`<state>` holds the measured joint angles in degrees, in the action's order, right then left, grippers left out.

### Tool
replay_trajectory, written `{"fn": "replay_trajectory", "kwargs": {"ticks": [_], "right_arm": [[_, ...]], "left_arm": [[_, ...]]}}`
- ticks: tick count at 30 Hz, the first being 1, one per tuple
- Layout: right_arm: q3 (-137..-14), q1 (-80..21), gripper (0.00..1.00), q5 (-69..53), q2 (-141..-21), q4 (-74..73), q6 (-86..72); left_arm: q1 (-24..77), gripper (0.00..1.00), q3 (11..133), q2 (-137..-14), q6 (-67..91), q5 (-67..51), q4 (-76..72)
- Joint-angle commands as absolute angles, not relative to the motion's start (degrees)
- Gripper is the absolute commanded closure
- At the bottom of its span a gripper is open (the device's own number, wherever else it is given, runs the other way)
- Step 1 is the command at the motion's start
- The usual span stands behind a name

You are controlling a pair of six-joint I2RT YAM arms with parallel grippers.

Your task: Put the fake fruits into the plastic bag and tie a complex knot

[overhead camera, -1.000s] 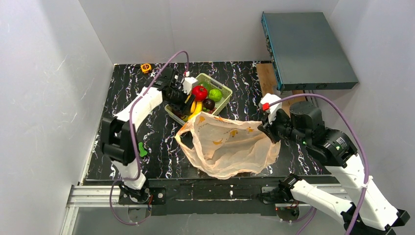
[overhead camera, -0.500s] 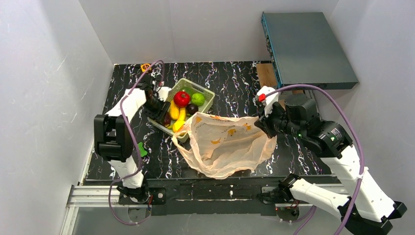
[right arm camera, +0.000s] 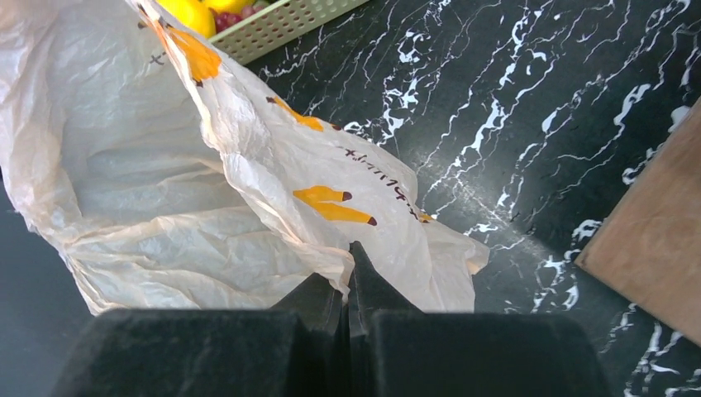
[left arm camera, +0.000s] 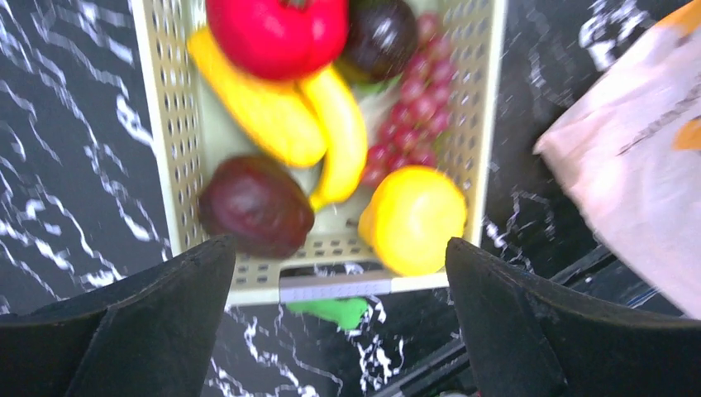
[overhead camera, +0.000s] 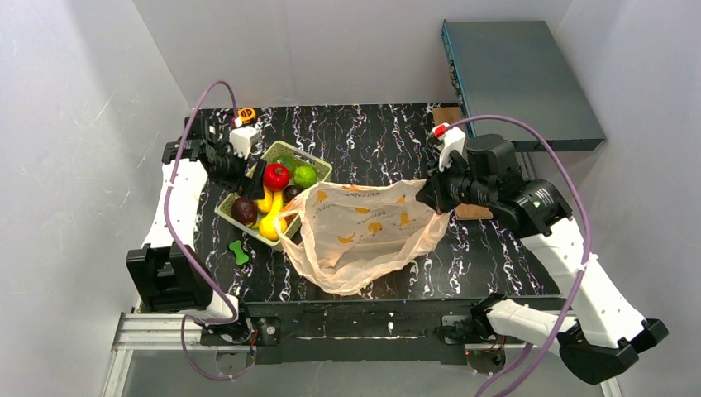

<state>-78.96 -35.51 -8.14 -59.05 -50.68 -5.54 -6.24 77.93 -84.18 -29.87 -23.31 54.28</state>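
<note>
Right jaws closed tight on the bag (overhead camera: 364,236) rim: right gripper (right arm camera: 347,258) holds it raised so the mouth gapes toward the basket (left arm camera: 165,124). Left jaws wide apart, empty; left gripper (left arm camera: 339,246) hovers over the basket's end. Fruits (left arm camera: 273,124) all lie in basket, none bagged.

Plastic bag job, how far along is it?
Nothing done: the fake fruits sit in the basket and the plastic bag looks empty, untied. In hand: the right gripper pinches the bag's edge; the left gripper hangs open over the basket. Left: bagging everything, then knotting.
</note>
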Motion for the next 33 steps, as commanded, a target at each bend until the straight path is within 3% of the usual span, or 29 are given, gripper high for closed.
{"fn": "replay_trajectory", "kwargs": {"ticks": [1, 9, 23, 33], "right_arm": [[-80.5, -32.9, 0.99, -12.5, -60.5, -45.1, -11.8], [-80.7, -32.7, 0.99, -13.3, -62.3, -41.9, -9.4], [-78.5, -32.5, 0.99, -21.0, -64.9, -42.5, -7.6], [-81.5, -31.8, 0.99, -22.0, -67.1, -46.4, -6.0]], "left_arm": [[-3.8, 0.02, 82.9, -85.7, -28.4, -33.2, 53.9], [1.2, 0.02, 90.2, -98.7, -34.9, -30.3, 51.2], [4.4, 0.02, 92.2, -108.6, -37.7, -19.4, 43.3], [5.2, 0.02, 96.7, -111.6, -36.4, -24.0, 44.4]]}}
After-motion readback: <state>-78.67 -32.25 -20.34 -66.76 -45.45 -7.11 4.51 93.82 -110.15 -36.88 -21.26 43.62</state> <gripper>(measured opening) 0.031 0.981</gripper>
